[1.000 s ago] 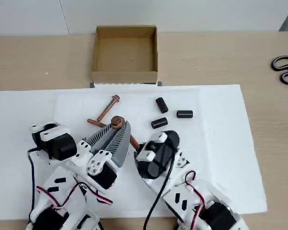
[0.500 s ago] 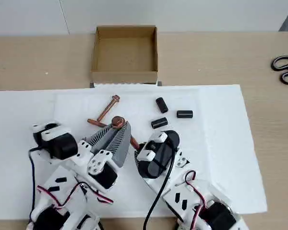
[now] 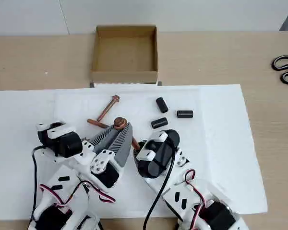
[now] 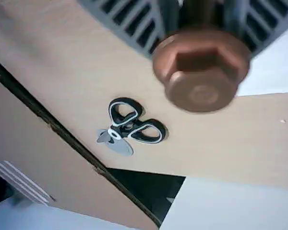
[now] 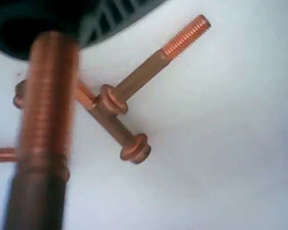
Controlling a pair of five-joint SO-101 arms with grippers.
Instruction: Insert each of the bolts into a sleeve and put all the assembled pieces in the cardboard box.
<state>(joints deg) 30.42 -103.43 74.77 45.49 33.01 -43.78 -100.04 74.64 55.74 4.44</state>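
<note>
The left hand (image 3: 120, 128) is near the front. It is shut tight on a bolt (image 3: 118, 122), and the bolt's head points to the far side. The right hand (image 3: 140, 146) is just to its right; I cannot tell if it is wide or narrow. Two more bolts (image 3: 108, 108) lie crossed on the white paper (image 3: 221, 143) a bit farther. Three black sleeves (image 3: 159, 123) lie to the right of them. The cardboard box (image 3: 125, 75) sits far back on the bench (image 3: 38, 57). Scissors (image 3: 285, 68) lie far right.
</note>
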